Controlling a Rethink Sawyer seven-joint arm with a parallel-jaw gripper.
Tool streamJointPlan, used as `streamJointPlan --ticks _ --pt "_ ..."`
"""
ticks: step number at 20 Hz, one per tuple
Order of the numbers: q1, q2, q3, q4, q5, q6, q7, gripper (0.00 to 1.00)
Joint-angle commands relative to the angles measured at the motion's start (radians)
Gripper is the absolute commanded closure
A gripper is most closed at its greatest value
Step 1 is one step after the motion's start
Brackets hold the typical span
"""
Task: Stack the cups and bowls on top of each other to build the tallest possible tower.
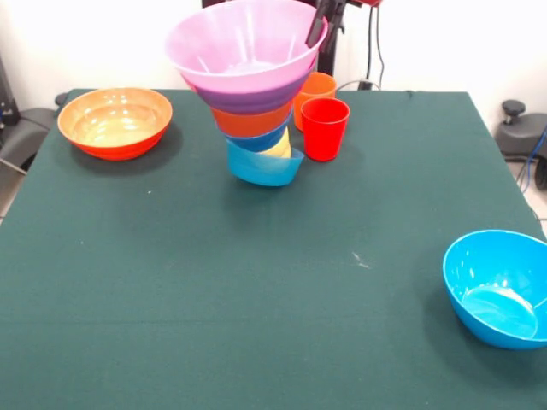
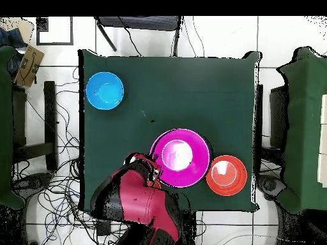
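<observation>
The tower stands at the table's far middle: a large pink bowl (image 1: 244,43) on top, then a purple bowl (image 1: 252,96), an orange bowl (image 1: 250,122), a small blue bowl (image 1: 259,139), a yellow cup (image 1: 279,145) and a small blue bowl (image 1: 263,166) at the bottom. The stack leans, and its bottom bowl is tilted. My gripper (image 1: 318,30) comes down from above and is shut on the pink bowl's far right rim. A red cup (image 1: 325,128) and an orange cup (image 1: 318,88) stand just right of the tower. In the overhead view the pink bowl (image 2: 179,157) hides the stack, with the gripper (image 2: 153,171) at its lower left rim.
A large orange bowl (image 1: 114,122) sits at the far left; it also shows in the overhead view (image 2: 226,175). A bright blue bowl (image 1: 500,289) lies near the right front edge; overhead it (image 2: 105,90) is at the upper left. The table (image 1: 256,299) is dark green.
</observation>
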Motion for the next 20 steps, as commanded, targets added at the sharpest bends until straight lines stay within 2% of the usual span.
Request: streamJointPlan --ticks 1,6,8,14,18,20 --pt "0.086 0.145 -0.050 0.091 0.070 -0.111 0.268 1.00" --pt "0.132 0.217 -0.124 0.029 0.103 -0.181 0.233 1.00" --pt "0.198 0.269 -0.205 -0.001 0.144 -0.202 0.225 1.00" --pt "0.275 0.382 -0.330 -0.057 0.229 -0.234 0.182 1.00" --pt "0.236 0.338 -0.288 -0.075 0.200 -0.156 0.138 1.00" --pt "0.237 0.326 -0.292 -0.081 0.198 -0.125 0.128 1.00"
